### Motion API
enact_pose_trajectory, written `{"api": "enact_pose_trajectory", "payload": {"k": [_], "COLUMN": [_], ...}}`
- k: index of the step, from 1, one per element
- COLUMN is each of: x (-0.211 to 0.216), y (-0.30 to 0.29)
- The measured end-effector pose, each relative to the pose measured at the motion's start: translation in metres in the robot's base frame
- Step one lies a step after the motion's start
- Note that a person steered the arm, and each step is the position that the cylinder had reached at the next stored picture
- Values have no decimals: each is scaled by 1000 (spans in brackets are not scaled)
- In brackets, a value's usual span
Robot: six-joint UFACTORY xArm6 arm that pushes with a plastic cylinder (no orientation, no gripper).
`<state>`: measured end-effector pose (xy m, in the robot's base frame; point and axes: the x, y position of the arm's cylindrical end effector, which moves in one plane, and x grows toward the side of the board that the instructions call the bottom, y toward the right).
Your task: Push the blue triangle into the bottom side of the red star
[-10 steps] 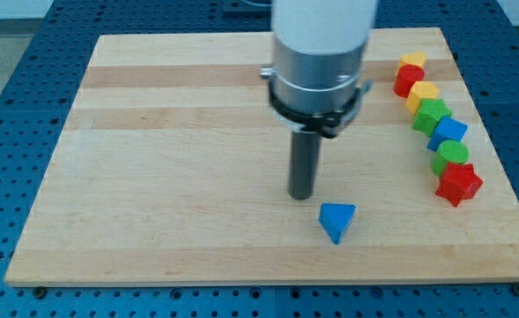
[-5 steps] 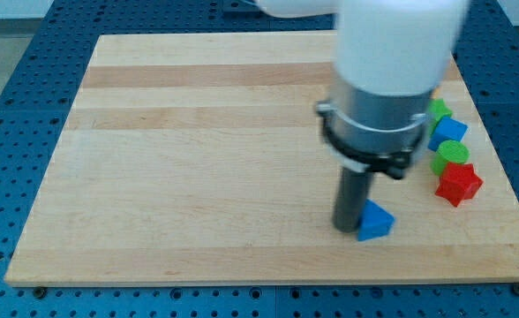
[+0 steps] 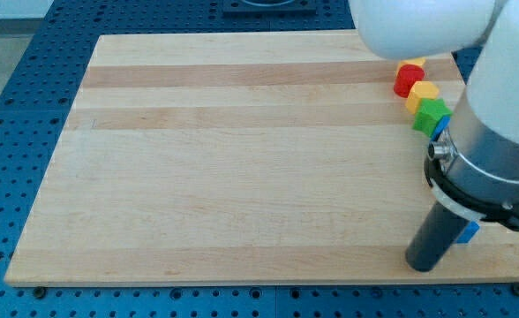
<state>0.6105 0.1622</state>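
Note:
My tip [image 3: 423,264] rests on the board near the view's bottom right corner. Only a small blue sliver of the blue triangle [image 3: 469,233] shows, just right of the rod. The red star is hidden behind the arm's wide body. The arm covers much of the view's right side.
A column of blocks runs down the board's right edge: a red block [image 3: 408,79] with a yellow one behind it [image 3: 415,61], a yellow block [image 3: 424,92], a green block [image 3: 432,113], and a blue edge [image 3: 439,129] under the arm. The wooden board's [image 3: 242,159] bottom edge lies close below my tip.
The arm has swept to the right and slightly down, pushing the blue triangle with it toward the right edge. The red star and lower blocks are now covered by the arm.

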Motion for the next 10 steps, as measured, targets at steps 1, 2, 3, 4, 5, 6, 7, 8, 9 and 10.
{"api": "enact_pose_trajectory", "payload": {"k": [1,2,3,4,5,6,7,8,9,10], "x": [0,0,-2,-8,-12,-18,-27,-41,-45,-41], "y": [7,7,7,7,8,11,11,11,11,9]}}
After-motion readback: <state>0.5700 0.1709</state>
